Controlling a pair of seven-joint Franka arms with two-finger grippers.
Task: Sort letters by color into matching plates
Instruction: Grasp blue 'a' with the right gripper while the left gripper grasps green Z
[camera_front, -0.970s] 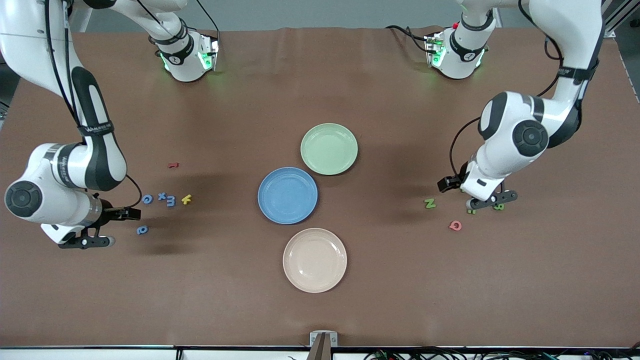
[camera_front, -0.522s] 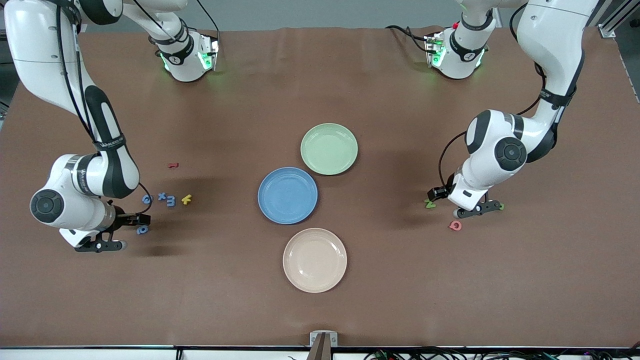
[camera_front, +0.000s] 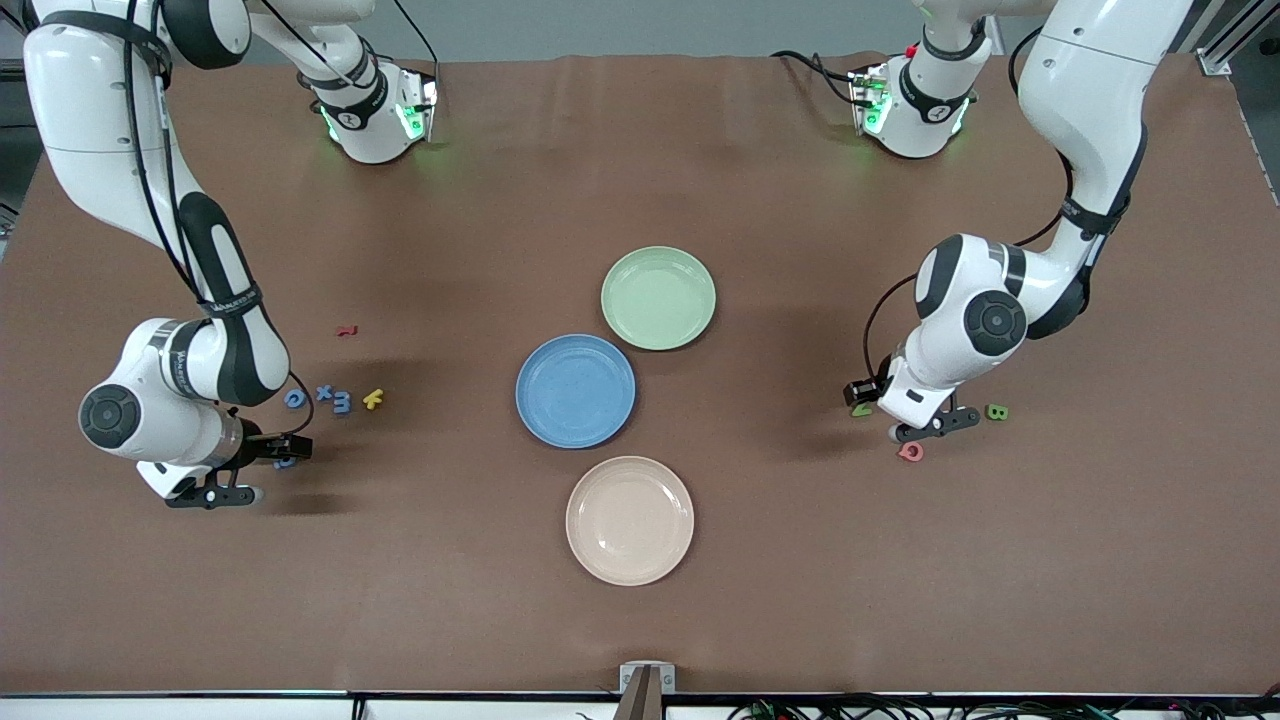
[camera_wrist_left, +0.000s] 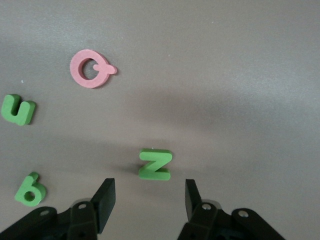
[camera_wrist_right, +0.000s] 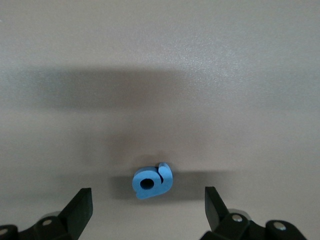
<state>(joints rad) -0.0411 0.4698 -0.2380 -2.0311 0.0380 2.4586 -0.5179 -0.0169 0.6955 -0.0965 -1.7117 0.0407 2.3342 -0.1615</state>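
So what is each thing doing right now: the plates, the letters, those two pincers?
Green plate: empty.
Blue plate: empty.
Cream plate: empty.
Green Z: flat on the table, not gripped.
Blue letter: flat on the table, not gripped.
Left pincer: open, over the Z.
Right pincer: open, over the blue letter.

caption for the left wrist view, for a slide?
Left gripper with fingers apart over the green Z; green u, green b and pink Q nearby.
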